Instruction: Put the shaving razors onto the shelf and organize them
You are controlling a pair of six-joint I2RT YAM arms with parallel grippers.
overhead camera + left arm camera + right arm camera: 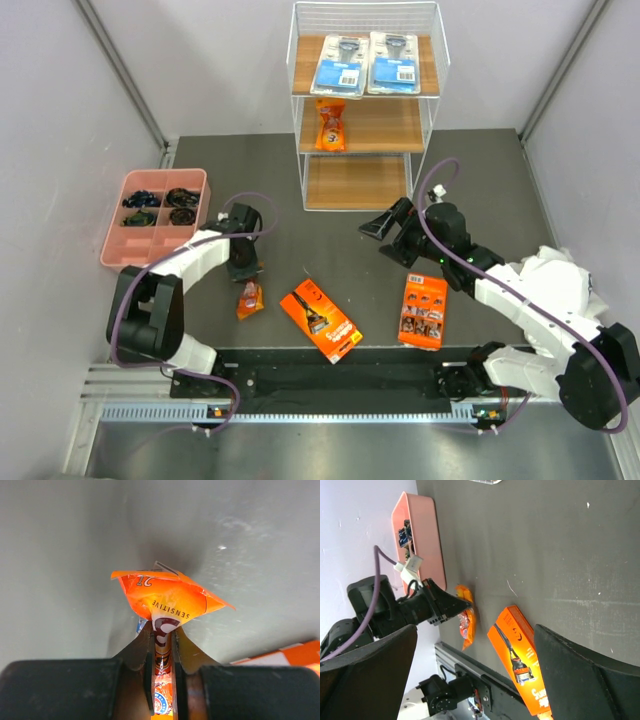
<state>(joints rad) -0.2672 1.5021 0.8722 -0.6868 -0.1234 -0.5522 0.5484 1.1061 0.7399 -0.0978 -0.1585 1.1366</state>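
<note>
On the shelf [355,185] sit both blister cards [340,62] and one orange pouch [331,125], while on the table [480,190] the left gripper [161,635] pinches the second pouch [170,600], the right gripper [383,226] gapes, and box [320,320] and card [423,311] wait.

The left arm [190,257] and right arm [530,285] wear white shells over black joints, a purple cable [117,325] looping along each, ending in the black left gripper [245,272] and right gripper [385,222] with wedge-shaped fingers [585,675].

- On the pouch [170,602]: "SENSITIVE", seen upside down.
- Near its top edge: "12", also upside down.
- Print on the box [320,320] and card [423,311]: too small to read.
</note>
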